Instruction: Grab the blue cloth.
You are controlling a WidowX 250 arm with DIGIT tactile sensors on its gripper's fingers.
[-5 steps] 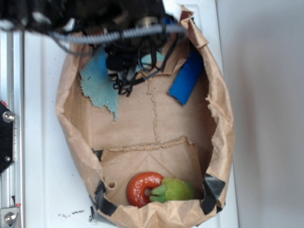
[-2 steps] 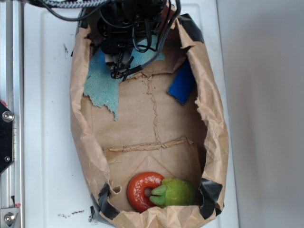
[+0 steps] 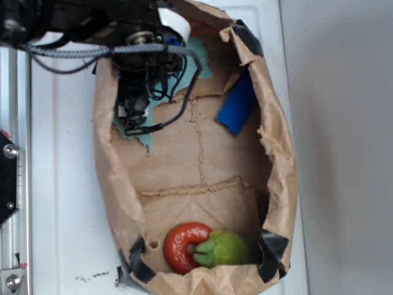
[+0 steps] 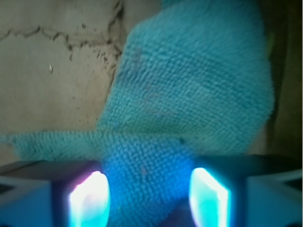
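Note:
The blue cloth (image 3: 146, 139) lies flat on the floor of the brown paper bag (image 3: 280, 161), at its back left. Most of the cloth is hidden under my arm; a ragged lower tip and an upper corner show. My gripper (image 3: 136, 120) hangs directly over the cloth's left part. In the wrist view the fuzzy teal cloth (image 4: 189, 85) fills much of the frame. My gripper (image 4: 149, 191) is open, and its two glowing fingertips (image 4: 90, 198) stand wide apart with cloth between them. I cannot tell whether the tips touch the cloth.
A rigid royal-blue block (image 3: 236, 106) leans against the bag's back right wall. A red ring (image 3: 184, 246) and a green toy (image 3: 226, 248) sit together at the bag's front. The crumpled walls rise all around. A metal rail (image 3: 12, 184) runs along the left.
My arm has come from the bag's back rim toward the front and left, and now covers the cloth's left part. The bag's walls have shifted slightly. The block and toys stay put.

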